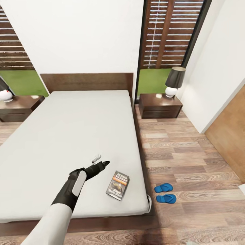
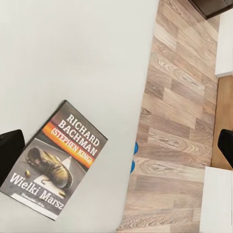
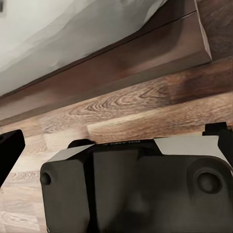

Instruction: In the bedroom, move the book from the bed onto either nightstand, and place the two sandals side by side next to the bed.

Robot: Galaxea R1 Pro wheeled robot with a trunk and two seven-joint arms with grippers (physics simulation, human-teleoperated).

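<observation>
left gripper: my black two-finger left gripper [image 1: 102, 165] hangs over the mattress, reaching toward the book; in the left wrist view the two dark fingertips [image 2: 10, 148] sit at opposite edges of the picture, so the jaws are spread wide with nothing between them; I judge it is open like this to come down over the cover
book: small thin paperback with dark cover, white "RICHARD BACHMAN" lettering and orange band [image 1: 117, 185]; lies flat, face up, on the bed near its foot-end right corner, just beside the gripper and apart from it; not yet on a nightstand
bed: large low bed with dark-brown wood frame and plain light-grey mattress [image 1: 68, 136]; flat thin book on soft surface, likely awkward to pinch
sandals: two small bright-blue flip-flops [image 1: 164, 193] on the wood-plank floor [image 1: 190, 160] near the bed's right side, roughly parallel and close together; looks near enough to side by side, my guess
nightstands: low dark reddish-brown wood cabinet [image 1: 159, 105] right of the headboard, carrying a dark-shaded lamp [image 1: 174, 81] at its back; a second one [image 1: 18, 107] at the left; bare top in front of the lamp
right gripper: cannot tell how far open; right wrist view has dark robot casing [image 3: 136, 189] in front, bed frame and floor behind
in the way: nothing between gripper and book; the small white piece beside the fingers is part of the gripper
</observation>
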